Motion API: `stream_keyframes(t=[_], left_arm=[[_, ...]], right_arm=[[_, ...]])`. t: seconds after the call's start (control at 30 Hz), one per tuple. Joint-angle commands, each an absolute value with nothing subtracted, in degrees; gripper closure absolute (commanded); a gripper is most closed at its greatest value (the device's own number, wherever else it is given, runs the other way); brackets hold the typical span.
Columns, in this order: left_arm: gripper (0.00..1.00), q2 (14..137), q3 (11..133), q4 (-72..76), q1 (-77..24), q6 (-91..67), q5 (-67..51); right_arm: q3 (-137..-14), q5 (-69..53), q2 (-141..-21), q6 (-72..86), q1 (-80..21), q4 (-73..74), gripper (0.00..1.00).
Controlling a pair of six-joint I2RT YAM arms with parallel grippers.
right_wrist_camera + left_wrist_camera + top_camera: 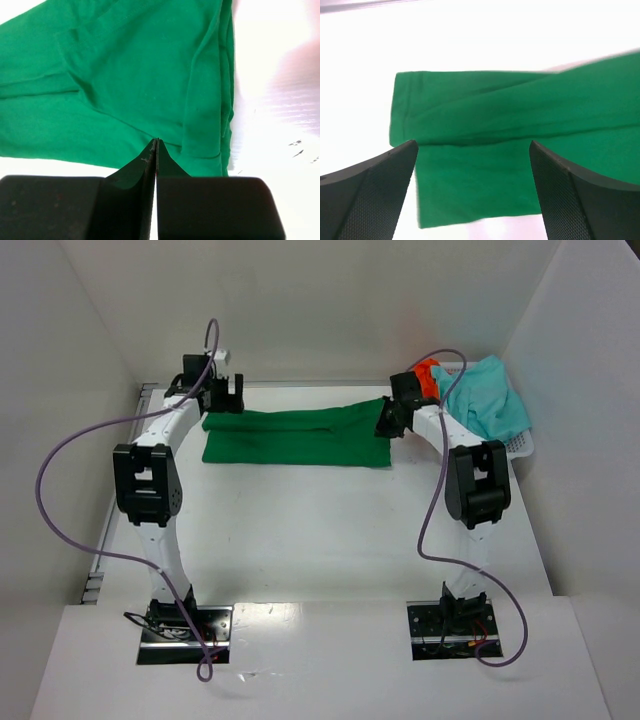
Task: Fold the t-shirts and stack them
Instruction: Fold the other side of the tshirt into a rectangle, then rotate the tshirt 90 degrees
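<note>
We see left gripper [472, 145] jaws released wide over the dark green t-shirt's [295, 437] left end. Right gripper [156, 142] jaws are clenched at its right edge; we can't tell if cloth is pinched. The shirt lies folded on the desk [300, 530]. Teal t-shirt [490, 400] and orange t-shirt [428, 370] are piled at the white basket [520, 447].

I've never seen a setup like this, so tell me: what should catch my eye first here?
The dark green t-shirt, folded into a long strip across the far middle of the table, stands out most. The left hand hangs open over its left end, while the right hand is closed at its right end. In the far right corner, a teal t-shirt and an orange t-shirt are heaped on a white basket.
</note>
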State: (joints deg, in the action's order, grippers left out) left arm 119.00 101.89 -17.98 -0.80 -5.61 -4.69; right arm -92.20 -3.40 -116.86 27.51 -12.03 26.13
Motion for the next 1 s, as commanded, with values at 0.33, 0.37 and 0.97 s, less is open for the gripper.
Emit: stream_keyframes(t=[0.33,0.37,0.97], left_arm=[[0.0,123.48,96.86,-15.03,-2.29,28.74,-8.61],[0.0,123.49,97.55,-15.64,-2.29,29.35,-8.0],[0.0,127.54,98.01,-26.62,-10.44,36.3,2.1]], right_arm=[[-89.65,-3.69,-107.14,26.28,-11.43,22.24,0.83],[-89.65,-3.69,-106.44,26.28,-11.43,22.24,0.82],[-88.07,-3.16,-98.18,24.7,-10.29,25.49,0.79]])
